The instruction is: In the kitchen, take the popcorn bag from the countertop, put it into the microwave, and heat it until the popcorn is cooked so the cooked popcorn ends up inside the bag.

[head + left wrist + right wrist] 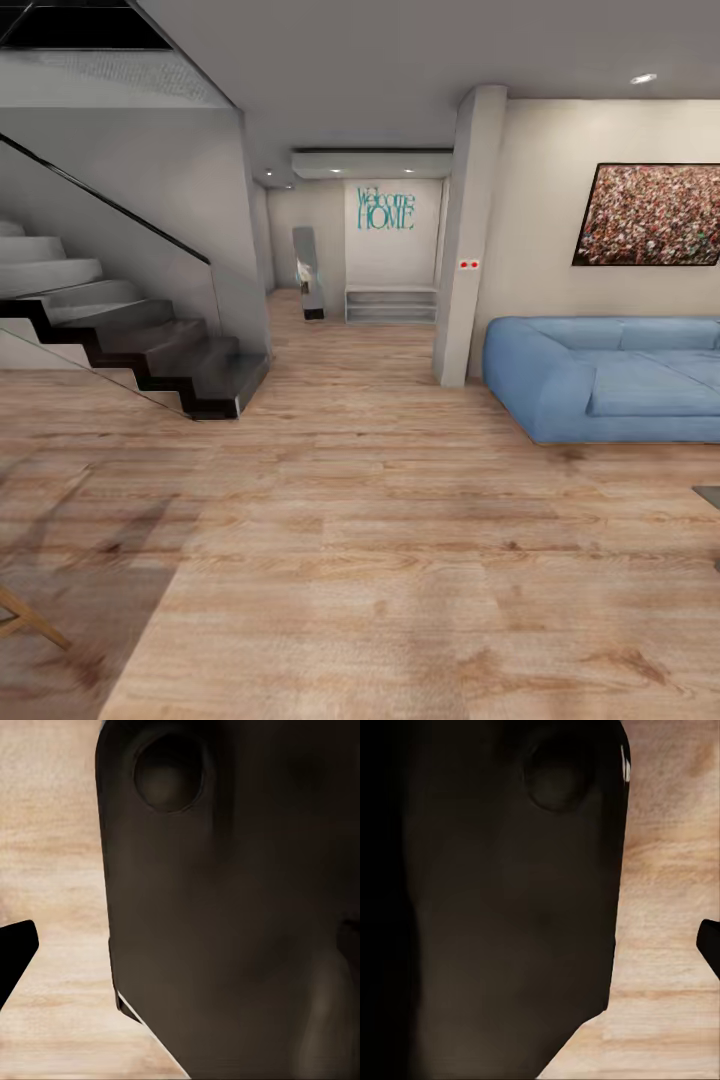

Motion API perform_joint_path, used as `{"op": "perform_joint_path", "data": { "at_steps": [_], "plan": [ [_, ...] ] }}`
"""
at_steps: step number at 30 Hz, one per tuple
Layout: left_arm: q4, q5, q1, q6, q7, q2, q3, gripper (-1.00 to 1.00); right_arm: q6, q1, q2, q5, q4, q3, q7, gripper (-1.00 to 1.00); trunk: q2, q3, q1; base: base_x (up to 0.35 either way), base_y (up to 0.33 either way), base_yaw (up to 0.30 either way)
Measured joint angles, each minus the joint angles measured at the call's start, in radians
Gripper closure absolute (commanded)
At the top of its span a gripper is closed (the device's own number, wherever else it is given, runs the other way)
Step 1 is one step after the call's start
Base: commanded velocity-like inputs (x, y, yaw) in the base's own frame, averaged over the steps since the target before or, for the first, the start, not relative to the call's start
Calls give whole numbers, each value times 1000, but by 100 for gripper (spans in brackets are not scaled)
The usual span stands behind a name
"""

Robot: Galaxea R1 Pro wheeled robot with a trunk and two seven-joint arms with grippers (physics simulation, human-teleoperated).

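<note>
The head view looks across a living room: a wood floor (400, 560), a dark staircase (150, 350) at left, a blue sofa (610, 380) at right under a framed picture (648, 215), and a "Welcome HOME" sign (386, 208) down the hallway. Both wrist views show a dark robot body (240, 907) over wood floor; whether either arm's fingers are released or clenched cannot be told.

Left arm: a dark body panel (225, 915) with a round recess lies close before the wrist camera
Left gripper: one black fingertip (15, 952) visible; jaw state indeterminate
Right arm: a dark body panel (510, 907) likewise close
Right gripper: one black fingertip (709, 945) visible; jaw state indeterminate
</note>
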Motion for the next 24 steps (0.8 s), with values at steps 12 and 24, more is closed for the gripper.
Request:
{"op": "perform_joint_path", "data": {
  "at_steps": [12, 24],
  "plan": [
    [-20, 1, 0, -3, -7, -24, 3, -100, -7, -24, -6, -1, -57, 3, -2, -100, 0, 0, 0, 0, 0, 0],
    [-21, 1, 0, -3, -7, -25, 3, -100, -2, -29, -5, 0, -60, 4, -4, -100, 0, 0, 0, 0, 0, 0]
  ]
}}
